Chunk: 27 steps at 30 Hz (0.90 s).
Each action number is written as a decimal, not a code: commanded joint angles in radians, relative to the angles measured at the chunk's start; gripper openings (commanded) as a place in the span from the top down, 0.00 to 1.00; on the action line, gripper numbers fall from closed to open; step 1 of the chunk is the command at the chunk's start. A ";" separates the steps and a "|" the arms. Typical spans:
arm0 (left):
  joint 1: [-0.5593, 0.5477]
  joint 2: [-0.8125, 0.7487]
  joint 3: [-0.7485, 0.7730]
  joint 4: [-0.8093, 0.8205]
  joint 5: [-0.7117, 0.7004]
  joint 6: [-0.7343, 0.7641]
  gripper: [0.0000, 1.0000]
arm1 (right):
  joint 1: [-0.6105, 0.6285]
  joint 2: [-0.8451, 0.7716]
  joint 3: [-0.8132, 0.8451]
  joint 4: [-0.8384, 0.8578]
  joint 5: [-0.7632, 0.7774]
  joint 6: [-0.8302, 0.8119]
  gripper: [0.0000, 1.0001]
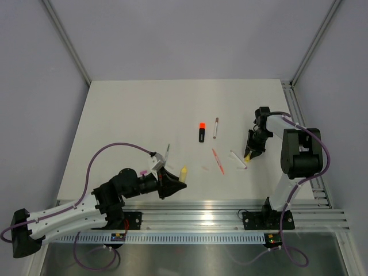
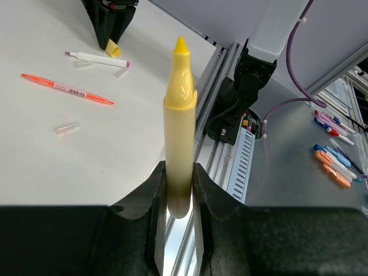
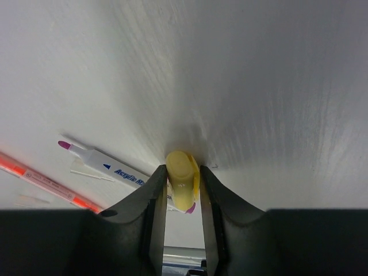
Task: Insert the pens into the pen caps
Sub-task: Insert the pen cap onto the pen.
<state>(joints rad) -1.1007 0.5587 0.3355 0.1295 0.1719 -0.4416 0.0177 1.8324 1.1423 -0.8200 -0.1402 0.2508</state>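
- The left fingers are nearly closed on the butt of the pale yellow highlighter. Its long axis runs across them, bare tip pointing up, in the air by the counter's near edge.
- The right fingers are part open around the pale yellow cap, which rests on the counter.
- A white acrylic marker lies just beside the cap, with an orange-red pen past it.
- The left arm stretches low, while the right arm is folded with its wrist aimed down.

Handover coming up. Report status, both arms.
Left gripper shut on yellow highlighter, tip bare. Right gripper part open around yellow cap on table. White pen lies right beside cap.
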 commanded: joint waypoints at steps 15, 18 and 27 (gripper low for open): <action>0.001 0.023 -0.004 0.091 -0.005 0.017 1.00 | -0.005 -0.041 -0.042 0.094 0.042 0.082 0.54; 0.001 0.023 -0.004 0.093 -0.005 0.015 1.00 | -0.005 -0.044 -0.052 0.088 0.051 0.090 0.55; -0.001 0.024 -0.006 0.096 0.002 0.017 1.00 | -0.005 -0.074 -0.081 0.117 0.071 0.123 0.56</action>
<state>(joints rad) -1.1007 0.5846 0.3355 0.1345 0.1726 -0.4416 0.0174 1.7760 1.0733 -0.7288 -0.1093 0.3584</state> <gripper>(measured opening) 0.215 0.435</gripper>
